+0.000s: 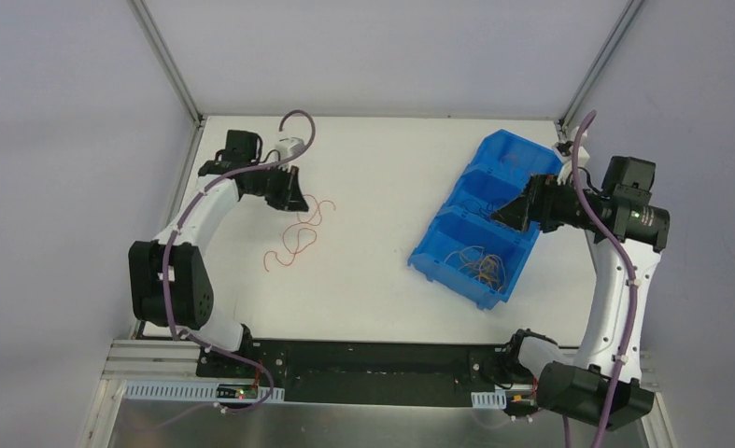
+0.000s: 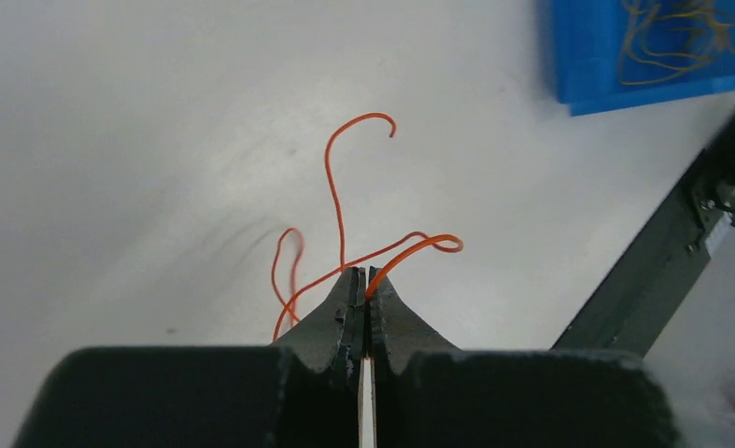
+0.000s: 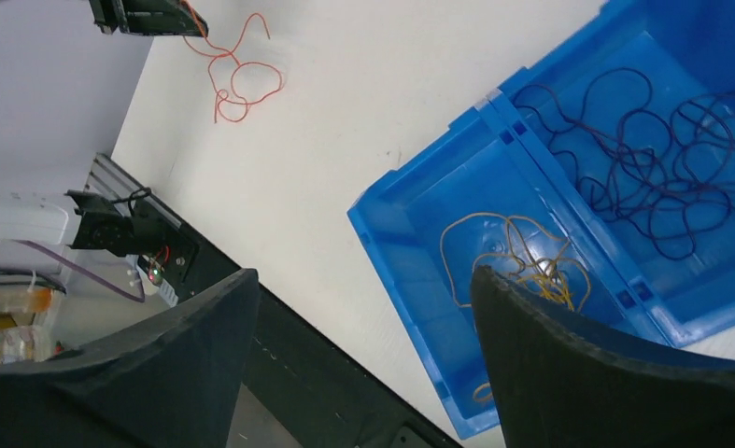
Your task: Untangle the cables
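Thin orange wires lie curled on the white table left of centre. My left gripper is at their far end, shut on one orange wire that curves up from its tips; other orange strands loop beside it. The blue bin holds yellow wires in its near compartment and dark wires in the middle one. My right gripper hovers over the bin, open and empty. The orange wires also show in the right wrist view.
The bin stands slanted at the right of the table, also seen in the left wrist view. A black base rail runs along the near edge. Metal frame posts rise at the far corners.
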{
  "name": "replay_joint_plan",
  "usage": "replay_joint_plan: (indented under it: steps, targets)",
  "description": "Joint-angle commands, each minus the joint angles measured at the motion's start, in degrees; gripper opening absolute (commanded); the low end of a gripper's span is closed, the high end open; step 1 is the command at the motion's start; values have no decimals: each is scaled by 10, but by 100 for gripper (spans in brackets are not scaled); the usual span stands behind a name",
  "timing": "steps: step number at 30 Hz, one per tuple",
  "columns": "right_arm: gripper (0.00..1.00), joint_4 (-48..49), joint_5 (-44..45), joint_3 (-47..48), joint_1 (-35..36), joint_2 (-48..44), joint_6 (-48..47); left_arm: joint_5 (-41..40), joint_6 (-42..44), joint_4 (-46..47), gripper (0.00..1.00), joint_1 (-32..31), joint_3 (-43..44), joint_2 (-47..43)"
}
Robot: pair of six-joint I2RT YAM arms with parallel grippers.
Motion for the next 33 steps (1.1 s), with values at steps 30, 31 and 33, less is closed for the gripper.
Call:
replay_joint_plan:
  steps: [30,31,33]
  targets:
    - [98,865,235,-176,543,169,281,86,-495,224,0,-160,242,-14]
    - [97,880,244,-178,551,181,273,81,-507,229,0,-160,242,-13]
    - [97,908,256,-184,563,199,262,63,-523,232,0,-160,243,-10]
